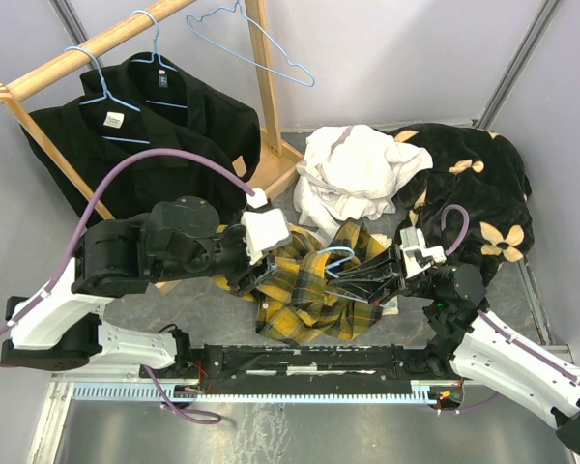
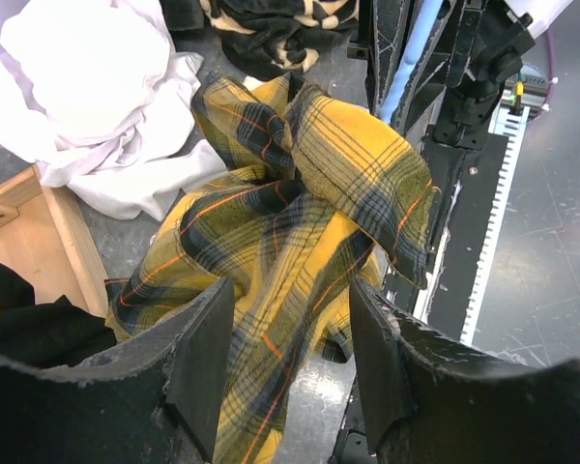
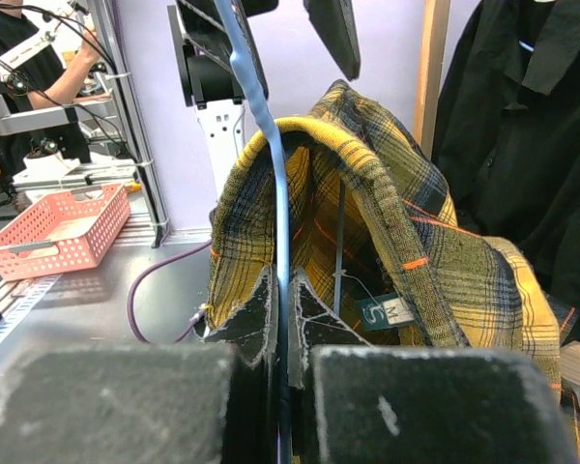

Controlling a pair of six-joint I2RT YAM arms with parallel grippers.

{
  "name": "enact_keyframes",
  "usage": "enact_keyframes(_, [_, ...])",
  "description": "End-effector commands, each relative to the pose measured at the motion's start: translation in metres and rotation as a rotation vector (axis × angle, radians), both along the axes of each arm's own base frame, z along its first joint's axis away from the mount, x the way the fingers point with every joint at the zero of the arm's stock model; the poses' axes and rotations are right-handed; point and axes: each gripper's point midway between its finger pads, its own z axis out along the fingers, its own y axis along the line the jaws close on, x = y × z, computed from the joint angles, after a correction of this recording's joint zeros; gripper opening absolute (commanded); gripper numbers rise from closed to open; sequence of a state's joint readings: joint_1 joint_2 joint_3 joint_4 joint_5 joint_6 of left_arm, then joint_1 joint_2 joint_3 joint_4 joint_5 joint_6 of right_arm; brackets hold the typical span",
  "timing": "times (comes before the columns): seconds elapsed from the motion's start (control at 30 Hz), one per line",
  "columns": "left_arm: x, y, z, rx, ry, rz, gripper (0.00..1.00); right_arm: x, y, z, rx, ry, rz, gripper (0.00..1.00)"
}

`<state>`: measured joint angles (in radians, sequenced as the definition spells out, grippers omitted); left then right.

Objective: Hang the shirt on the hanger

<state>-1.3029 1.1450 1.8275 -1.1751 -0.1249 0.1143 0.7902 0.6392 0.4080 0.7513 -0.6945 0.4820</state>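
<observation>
**While the wire is pinched, the flannel hangs slack**

Though the right jaws are clamped tight on the hanger (image 3: 263,106), with its thin blue wire rising straight out from between them, the shirt (image 3: 367,193) is only partly with it. The collar opening, size label showing, arches just beyond the wire. The rest slumps in a heap on the bench (image 1: 203,309) between the two sets of jaws.

The left jaws stand parted, with a fold of plaid running down between them; I cannot tell whether either pad touches it.

I'd judge the flannel light, soft and quite limp, with enough nap not to slip, so it will sag and bunch wherever it is unsupported. The collar or a shoulder seam looks the sensible hold, since the doubled cloth there gives something firm to pinch. The wire looks springy and may twist in that narrow grip.
</observation>
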Motion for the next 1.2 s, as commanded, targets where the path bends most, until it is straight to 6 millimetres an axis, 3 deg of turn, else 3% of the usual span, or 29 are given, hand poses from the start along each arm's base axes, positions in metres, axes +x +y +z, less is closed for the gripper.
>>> enact_keyframes(0.0, [0.006, -0.017, 0.003, -0.003, -0.063, -0.042, 0.58, -0.015, -0.010, 0.041, 0.085, -0.103, 0.021, 0.00])
enact_keyframes(0.23, [-0.009, -0.038, -0.020, 0.037, 0.006, -0.144, 0.57, -0.016, -0.009, 0.046, 0.096, -0.110, 0.028, 0.00])
enact_keyframes(0.43, [-0.012, -0.041, -0.027, 0.057, 0.023, -0.162, 0.47, -0.016, -0.009, 0.046, 0.094, -0.105, 0.036, 0.00])
enact_keyframes(0.67, [-0.017, -0.044, -0.023, 0.041, 0.044, -0.179, 0.23, -0.013, -0.006, 0.046, 0.081, -0.098, 0.029, 0.00])
enact_keyframes(0.7, [-0.017, -0.044, -0.024, 0.044, 0.048, -0.179, 0.08, -0.010, -0.005, 0.043, 0.062, -0.089, 0.019, 0.00])
enact_keyframes(0.73, [-0.016, -0.044, -0.024, 0.047, 0.049, -0.171, 0.03, -0.005, -0.004, 0.040, 0.044, -0.080, -0.001, 0.00])
enact_keyframes(0.8, [-0.016, -0.044, -0.024, 0.056, 0.053, -0.164, 0.03, 0.006, -0.003, 0.034, 0.002, -0.080, -0.066, 0.04])
enact_keyframes(0.87, [-0.014, -0.042, -0.023, 0.060, 0.051, -0.155, 0.03, 0.016, -0.005, 0.028, -0.049, -0.079, -0.132, 0.15])
enact_keyframes(1.0, [-0.006, -0.035, -0.028, 0.073, 0.041, -0.094, 0.03, 0.037, -0.023, 0.021, -0.161, -0.077, -0.317, 0.38])
enact_keyframes(1.17, [0.006, -0.025, -0.035, 0.063, 0.029, 0.005, 0.03, 0.063, -0.082, 0.025, -0.226, -0.007, -0.656, 0.43])
